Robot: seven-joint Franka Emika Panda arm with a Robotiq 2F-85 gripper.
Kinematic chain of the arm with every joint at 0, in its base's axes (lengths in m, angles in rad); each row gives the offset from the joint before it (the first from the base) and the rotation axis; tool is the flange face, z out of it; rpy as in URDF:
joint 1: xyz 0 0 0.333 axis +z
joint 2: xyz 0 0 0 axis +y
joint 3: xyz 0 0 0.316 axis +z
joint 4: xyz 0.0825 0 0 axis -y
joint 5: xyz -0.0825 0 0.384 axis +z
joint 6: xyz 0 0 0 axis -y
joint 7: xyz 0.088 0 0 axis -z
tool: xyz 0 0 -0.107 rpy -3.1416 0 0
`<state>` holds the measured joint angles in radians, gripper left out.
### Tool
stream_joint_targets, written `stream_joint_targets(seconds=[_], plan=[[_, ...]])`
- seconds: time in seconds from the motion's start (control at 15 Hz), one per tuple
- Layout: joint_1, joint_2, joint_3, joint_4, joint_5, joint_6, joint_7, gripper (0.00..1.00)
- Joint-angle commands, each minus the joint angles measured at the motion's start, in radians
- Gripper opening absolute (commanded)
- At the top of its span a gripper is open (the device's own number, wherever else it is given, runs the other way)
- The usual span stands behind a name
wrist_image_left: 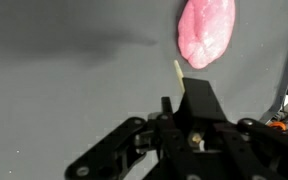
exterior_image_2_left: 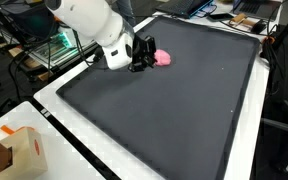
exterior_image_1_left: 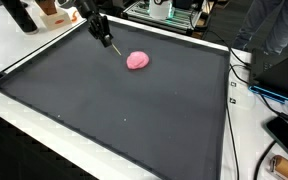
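Where the black mat [exterior_image_1_left: 134, 120] nears its far edge, one pink lump [exterior_image_1_left: 137, 60] lies alone; it shows in both exterior views [exterior_image_2_left: 163, 58]. The lump is rounded and lobed, soft-looking, with a slight sheen in the wrist view [wrist_image_left: 207, 32]. The mat is one flat, matte rectangle with a raised rim, and it covers most of a white surface [exterior_image_1_left: 44, 135].

One hand [exterior_image_1_left: 108, 40], black with a white wrist, hangs just left of the lump [exterior_image_2_left: 144, 52]. Its fingers appear drawn together on one thin stick [exterior_image_1_left: 114, 46], pale to its tip [wrist_image_left: 178, 70]. The tip stands just beside the lump, and a narrow strip of mat shows between them.

One pale tan box [exterior_image_2_left: 19, 150] stands on a separate white table, well apart from the mat's near corner.
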<state>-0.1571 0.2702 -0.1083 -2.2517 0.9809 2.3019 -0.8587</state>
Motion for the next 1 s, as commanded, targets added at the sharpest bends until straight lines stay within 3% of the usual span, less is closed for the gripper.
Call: stream_joint_targets(seconds=[0.0,0.6,0.93], plan=[[-0.009,0.008,0.018,0.022,0.016,-0.018,0.029,0.06],[0.039,-0.016,0.055,0.08,-0.062,-0.009,0.164,0.06],[0.092,-0.035,0.076,0.117,-0.219,0.007,0.331,0.06]])
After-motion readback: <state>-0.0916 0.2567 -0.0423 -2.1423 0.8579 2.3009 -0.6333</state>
